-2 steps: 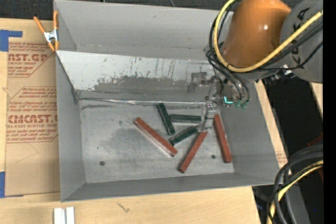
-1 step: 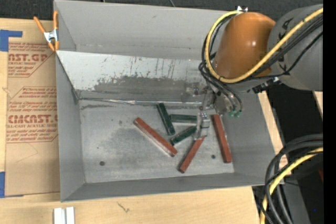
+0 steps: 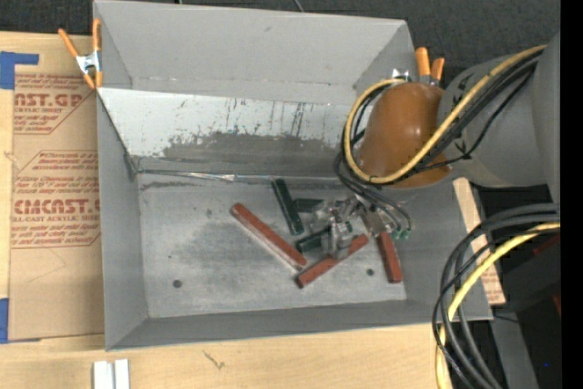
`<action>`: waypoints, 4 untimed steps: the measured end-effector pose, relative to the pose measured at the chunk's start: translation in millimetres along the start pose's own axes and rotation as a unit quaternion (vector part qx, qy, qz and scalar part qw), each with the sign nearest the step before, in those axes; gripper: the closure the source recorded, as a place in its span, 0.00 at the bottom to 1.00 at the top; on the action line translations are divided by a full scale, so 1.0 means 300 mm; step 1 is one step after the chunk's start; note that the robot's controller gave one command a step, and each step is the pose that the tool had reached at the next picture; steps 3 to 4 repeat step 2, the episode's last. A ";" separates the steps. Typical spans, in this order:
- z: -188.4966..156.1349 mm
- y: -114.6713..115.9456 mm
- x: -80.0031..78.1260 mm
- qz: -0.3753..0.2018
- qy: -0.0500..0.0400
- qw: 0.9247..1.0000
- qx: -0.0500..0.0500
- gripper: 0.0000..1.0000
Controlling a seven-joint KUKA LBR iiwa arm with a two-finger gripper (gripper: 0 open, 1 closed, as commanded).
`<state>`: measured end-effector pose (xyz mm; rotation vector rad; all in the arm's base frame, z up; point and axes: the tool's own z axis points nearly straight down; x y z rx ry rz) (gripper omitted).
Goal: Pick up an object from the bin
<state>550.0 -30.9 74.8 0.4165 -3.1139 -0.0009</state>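
Several red-brown and dark green sticks [image 3: 286, 207] lie heaped beneath the gripper [image 3: 337, 228], down in the bin [image 3: 182, 273]. Nothing looks lifted yet; whether it grips anything cannot be told.

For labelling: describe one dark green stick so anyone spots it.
In the grey bin, a heap of sticks lies right of centre. This dark green stick is its upper-left one, pointing at the back wall; its neighbours are red-brown and dark green.
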 end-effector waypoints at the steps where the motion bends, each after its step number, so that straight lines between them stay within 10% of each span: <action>1: 0.000 0.000 0.000 0.000 0.000 1.000 0.000 1.00; 2: -0.513 -0.005 -0.036 0.036 -0.003 0.999 0.001 1.00; 4: -0.513 -0.005 -0.036 0.036 -0.003 0.999 0.001 1.00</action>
